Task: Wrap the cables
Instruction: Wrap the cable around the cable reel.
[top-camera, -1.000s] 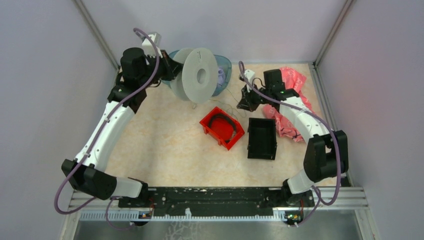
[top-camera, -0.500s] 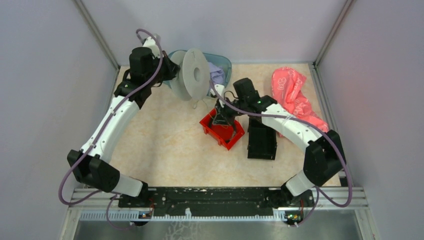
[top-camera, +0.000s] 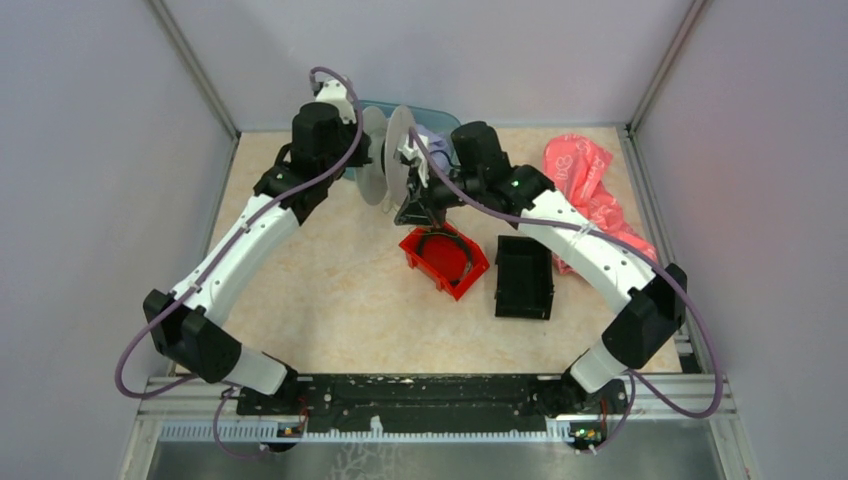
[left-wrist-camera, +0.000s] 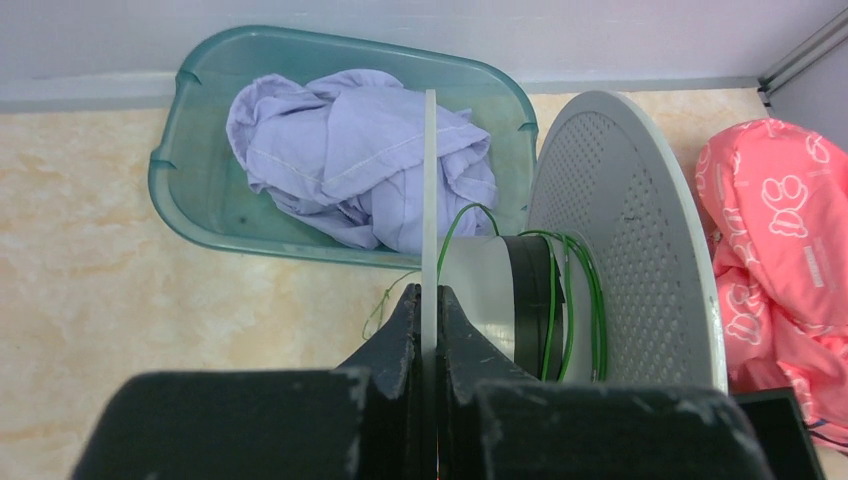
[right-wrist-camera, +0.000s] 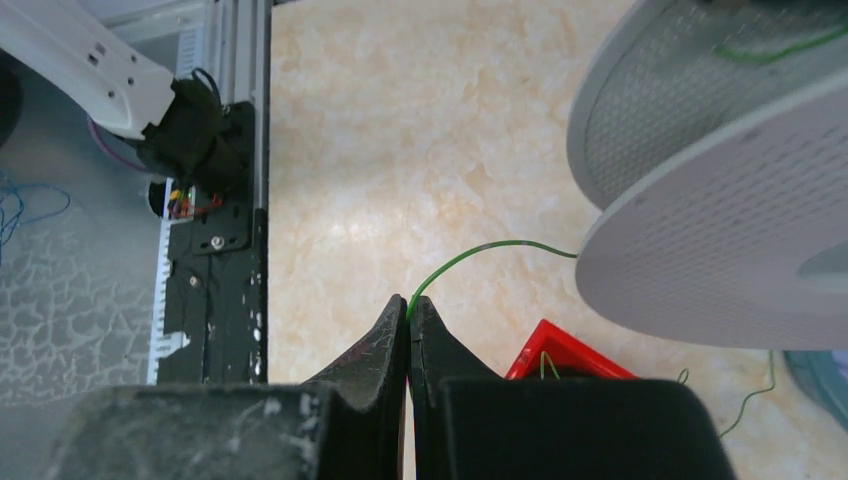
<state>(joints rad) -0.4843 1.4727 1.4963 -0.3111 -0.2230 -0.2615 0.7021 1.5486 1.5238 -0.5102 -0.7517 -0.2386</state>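
The right gripper (right-wrist-camera: 409, 305) had swung from well to the right of the spool (top-camera: 388, 165), by the pink cloth (top-camera: 580, 170), to just beside the spool's right face. Half a second earlier it hung below the spool, over the red bin (top-camera: 445, 262). Its fingers were pressed together on a thin green wire (right-wrist-camera: 480, 250), which arced from the fingertips toward the spool's rim.

The spool itself had turned. A second earlier its broad face showed to the overhead camera; now it stood nearly edge-on. The left gripper (left-wrist-camera: 428, 300) was clamped on the thin edge of the spool's near disc, holding it off the table.

Several green turns already lay around the spool's core, between its two discs. More loose wire trailed down from the spool toward the red bin. Judging by this, a further turn was being led onto the core, and the wrapping was under way but not finished.
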